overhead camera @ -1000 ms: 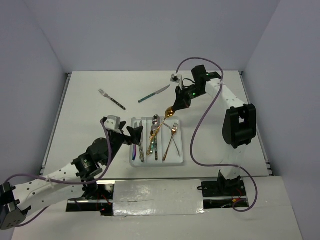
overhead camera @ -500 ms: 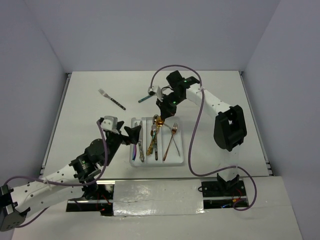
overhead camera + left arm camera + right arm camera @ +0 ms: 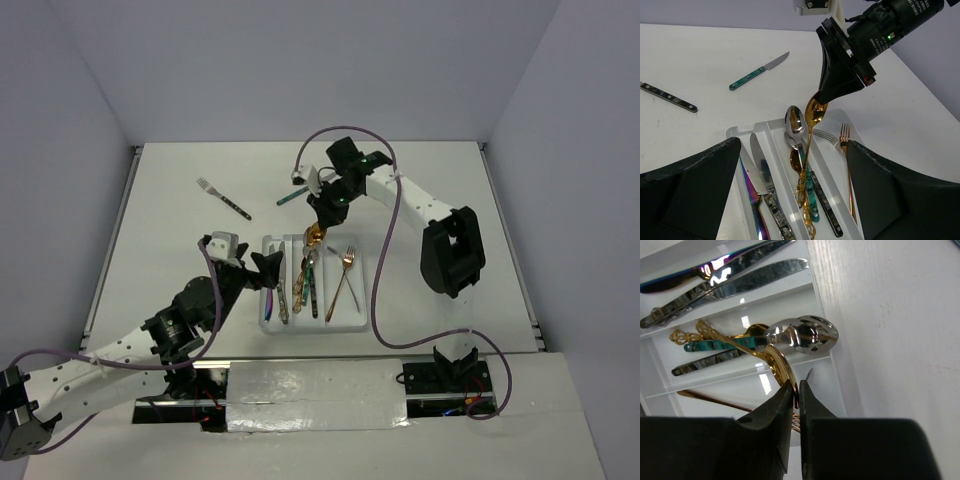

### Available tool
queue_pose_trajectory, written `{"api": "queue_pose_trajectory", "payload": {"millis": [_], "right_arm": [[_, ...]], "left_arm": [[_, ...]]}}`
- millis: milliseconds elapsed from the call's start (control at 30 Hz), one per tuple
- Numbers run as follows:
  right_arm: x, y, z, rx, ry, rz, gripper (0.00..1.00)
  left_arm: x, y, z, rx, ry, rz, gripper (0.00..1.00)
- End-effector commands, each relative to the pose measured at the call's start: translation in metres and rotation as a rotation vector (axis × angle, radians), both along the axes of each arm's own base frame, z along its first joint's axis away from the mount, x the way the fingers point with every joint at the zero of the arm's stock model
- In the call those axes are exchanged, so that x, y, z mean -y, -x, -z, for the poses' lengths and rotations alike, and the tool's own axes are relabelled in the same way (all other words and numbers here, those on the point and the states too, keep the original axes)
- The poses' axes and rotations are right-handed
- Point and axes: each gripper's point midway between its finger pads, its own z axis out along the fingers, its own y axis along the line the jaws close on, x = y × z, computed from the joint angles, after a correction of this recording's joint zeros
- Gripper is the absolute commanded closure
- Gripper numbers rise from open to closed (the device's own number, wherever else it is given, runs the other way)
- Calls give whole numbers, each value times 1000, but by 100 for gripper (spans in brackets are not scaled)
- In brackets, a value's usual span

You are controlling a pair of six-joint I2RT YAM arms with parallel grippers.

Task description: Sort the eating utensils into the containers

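The white tray (image 3: 355,312) has three long compartments. My right gripper (image 3: 321,218) is shut on the bowl of a gold spoon (image 3: 315,240), tilted over the middle compartment. The spoon's handle (image 3: 805,190) slopes down onto the spoons lying there. In the right wrist view the fingertips (image 3: 790,386) pinch the gold bowl (image 3: 774,359) beside a silver spoon (image 3: 805,334). My left gripper (image 3: 268,268) is open and empty at the tray's left side. Three knives (image 3: 762,172) lie in the left compartment, and a copper fork (image 3: 846,145) in the right one.
A teal-handled knife (image 3: 287,198) lies on the table behind the tray, partly under my right arm. A dark-handled fork (image 3: 222,198) lies further left. Both also show in the left wrist view, the knife (image 3: 757,74) and the fork (image 3: 667,96).
My right arm has swung left with the gold spoon, from behind the tray's right side to over the middle compartment, and lowered the handle into it. The left arm has barely moved.
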Motion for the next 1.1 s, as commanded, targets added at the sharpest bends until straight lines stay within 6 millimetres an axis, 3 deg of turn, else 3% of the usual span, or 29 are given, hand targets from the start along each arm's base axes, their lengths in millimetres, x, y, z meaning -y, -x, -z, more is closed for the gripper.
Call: {"api": "queue_pose_trajectory", "payload": {"millis": [0, 200, 500, 667, 800, 967, 1067], "right_arm": [[-5, -24, -3, 119, 15, 7, 83], [-10, -37, 1, 151, 4, 35, 79], [-21, -45, 12, 130, -19, 25, 59], [-21, -51, 13, 152, -43, 86, 59], [-28, -71, 4, 212, -114, 202, 59], [-32, -82, 17, 133, -119, 347, 59], [-22, -90, 32, 135, -55, 429, 60]], "left_arm": [[-1, -1, -20, 32, 64, -14, 1], [1, -1, -20, 36, 67, -5, 0], [3, -2, -17, 26, 53, -7, 1], [4, -3, -16, 22, 48, -7, 1], [4, -2, -17, 22, 52, -5, 1], [2, -2, -18, 28, 59, -7, 1], [0, -1, -19, 29, 60, -13, 1]]}}
